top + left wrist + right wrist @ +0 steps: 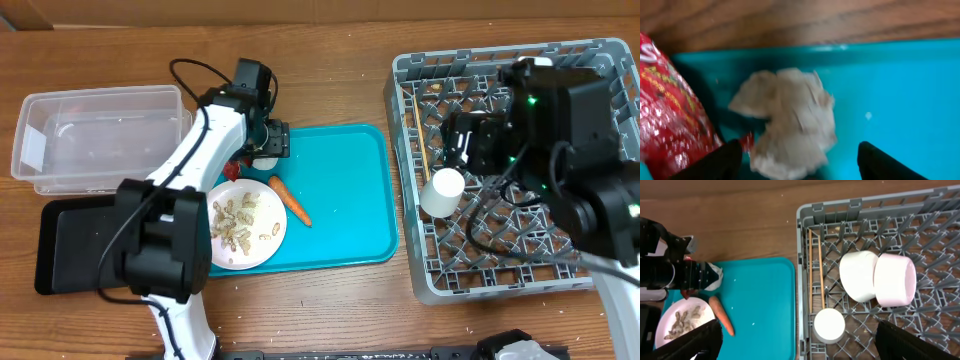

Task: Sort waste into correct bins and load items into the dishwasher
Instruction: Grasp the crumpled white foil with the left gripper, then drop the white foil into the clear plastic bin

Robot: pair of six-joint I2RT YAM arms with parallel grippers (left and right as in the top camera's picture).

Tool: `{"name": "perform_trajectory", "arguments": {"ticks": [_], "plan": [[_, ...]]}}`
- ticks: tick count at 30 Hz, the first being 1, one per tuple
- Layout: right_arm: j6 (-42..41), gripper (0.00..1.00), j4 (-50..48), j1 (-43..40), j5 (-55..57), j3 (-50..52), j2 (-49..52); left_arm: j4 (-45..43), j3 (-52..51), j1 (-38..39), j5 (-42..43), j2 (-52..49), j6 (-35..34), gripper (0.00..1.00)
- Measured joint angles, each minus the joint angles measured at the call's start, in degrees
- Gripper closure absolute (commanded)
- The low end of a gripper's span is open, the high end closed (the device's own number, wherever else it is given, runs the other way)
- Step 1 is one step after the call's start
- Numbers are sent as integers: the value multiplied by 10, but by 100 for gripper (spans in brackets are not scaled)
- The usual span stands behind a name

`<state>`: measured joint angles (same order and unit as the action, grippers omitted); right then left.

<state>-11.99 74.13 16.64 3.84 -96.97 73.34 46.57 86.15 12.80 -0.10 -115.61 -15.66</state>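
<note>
On the wooden table [330, 90], in the teal tray's [340, 200] far-left corner, the left pincer [800, 160], spread wide, straddles one paper ball [790, 115] lying just ahead (this arm is nearer), with one red wrapper [670, 110] beside it. The right pincer [800, 340], wide and empty, hangs over the rack [940, 220], which holds two bowls [858, 275] and one cup [829, 325].

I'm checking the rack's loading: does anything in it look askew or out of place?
Yes. The left bowl and right bowl sit tilted and bunched together, not spaced between pegs. The chopsticks lie loose along the wall of the dish rack nearest the teal tray.
</note>
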Motion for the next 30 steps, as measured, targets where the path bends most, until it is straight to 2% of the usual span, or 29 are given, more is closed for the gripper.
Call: {"name": "perform_trajectory", "arguments": {"ticks": [4, 6, 11, 17, 20, 24, 25, 27, 28, 30], "plan": [[0, 0, -2, 0, -3, 0, 21, -8, 0, 0, -21, -15, -12, 75], [0, 0, -4, 0, -10, 0, 25, -7, 0, 0, -23, -18, -15, 96], [0, 0, -19, 0, -19, 0, 1, 78, 23, 0, -20, -18, -16, 96], [0, 0, -16, 0, -21, 1, -99, 188, 118, -2, -35, 16, -16, 96], [0, 0, -5, 0, -16, 1, -146, 211, 137, -13, -71, 74, -16, 96], [0, 0, 1, 0, -6, 1, -188, 218, 150, -70, -111, 132, -15, 94], [0, 0, 1, 0, -4, 1, -195, 218, 152, -90, -117, 136, -15, 85], [0, 0, 1, 0, -4, 1, -204, 216, 153, -131, -123, 134, -13, 51], [0, 0, 1, 0, -4, 1, -206, 214, 153, -152, -123, 128, -13, 43], [0, 0, 1, 0, -4, 1, -207, 210, 153, -185, -116, 113, -12, 42]]}}
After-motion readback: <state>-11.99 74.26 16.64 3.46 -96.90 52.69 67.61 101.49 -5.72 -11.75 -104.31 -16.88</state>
